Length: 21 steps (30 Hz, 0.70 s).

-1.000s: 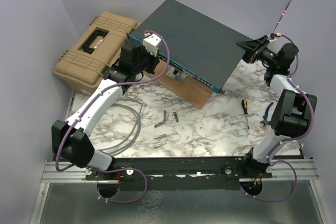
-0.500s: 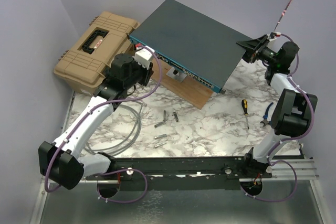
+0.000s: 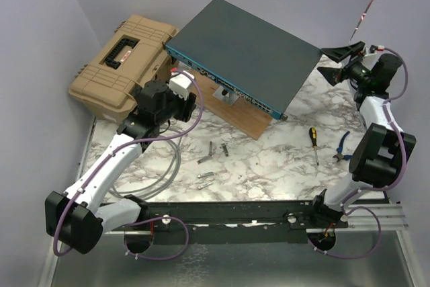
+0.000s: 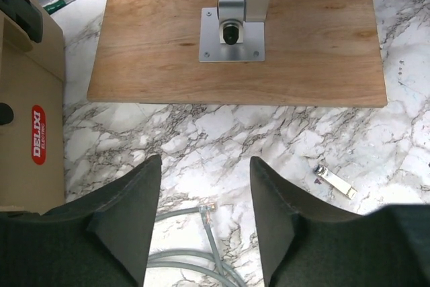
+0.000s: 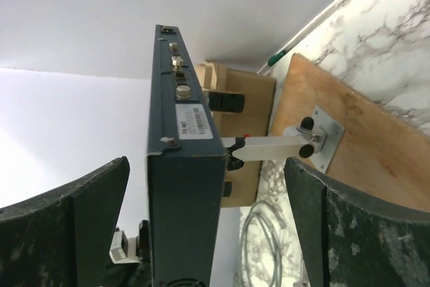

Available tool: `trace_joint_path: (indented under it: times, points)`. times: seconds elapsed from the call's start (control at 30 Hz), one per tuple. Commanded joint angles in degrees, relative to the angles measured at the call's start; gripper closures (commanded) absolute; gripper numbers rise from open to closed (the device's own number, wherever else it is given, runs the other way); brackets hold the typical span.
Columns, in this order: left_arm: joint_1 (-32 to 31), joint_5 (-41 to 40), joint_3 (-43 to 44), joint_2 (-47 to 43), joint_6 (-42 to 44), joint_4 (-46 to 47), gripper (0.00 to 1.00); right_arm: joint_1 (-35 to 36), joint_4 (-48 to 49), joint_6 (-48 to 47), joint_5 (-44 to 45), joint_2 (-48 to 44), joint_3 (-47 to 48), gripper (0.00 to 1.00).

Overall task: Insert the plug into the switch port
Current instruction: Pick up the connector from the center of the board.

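Note:
The switch point(image 3: 245, 48) is a flat dark grey-teal box propped at a tilt on a metal post, its blue socket face point(image 3: 228, 90) turned toward the left arm. My left gripper point(image 3: 188, 102) hovers just short of that face, over the marble. In the left wrist view the left gripper point(image 4: 205, 166) is open with nothing between its fingers. The plug point(image 4: 208, 210), on a grey cable point(image 3: 164, 159), lies on the table below it. My right gripper point(image 3: 339, 58) stands open, clear of the switch's right corner. The right wrist view shows the switch's narrow end point(image 5: 185, 199) ahead of the right gripper point(image 5: 207, 166), untouched.
A tan toolbox point(image 3: 124, 65) sits at the back left. A wooden board point(image 3: 235, 115) with the metal post point(image 4: 232, 28) lies under the switch. A screwdriver point(image 3: 313, 142) and pliers point(image 3: 342, 147) lie at the right, and small metal parts point(image 3: 215, 149) in the middle.
The left gripper has drawn back and down from the socket face and opened. The right gripper has opened and moved right, off the switch's corner.

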Motion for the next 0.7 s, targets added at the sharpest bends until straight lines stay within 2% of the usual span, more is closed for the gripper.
trace_joint_path:
  times: [0.0,0.27,0.37,0.53,0.67]
  points:
    - [0.0,-1.3,-2.3,-1.8,-1.8,-0.4,0.41,-0.9,-10.8,-9.2,5.2,-6.3,1.5,0.0]
    - [-0.1,-4.1,-5.8,-2.2,-7.0,-0.5,0.28,-0.9,-31.3,-28.3,17.6,-16.0,6.8,0.0]
    - [-0.2,-3.5,-7.5,-1.5,-10.6,-0.4,0.25,-0.3,-34.4,-33.0,20.0,-19.0,7.7,0.0]
    - [-1.8,-3.3,-9.0,1.3,-15.7,-0.2,0.1,2.8,-37.2,-39.1,23.2,-21.8,8.6,0.0]
    - [-5.9,-6.6,-10.4,3.8,-19.7,0.2,0.08,4.3,-38.9,-42.6,25.5,-23.1,9.3,0.0]
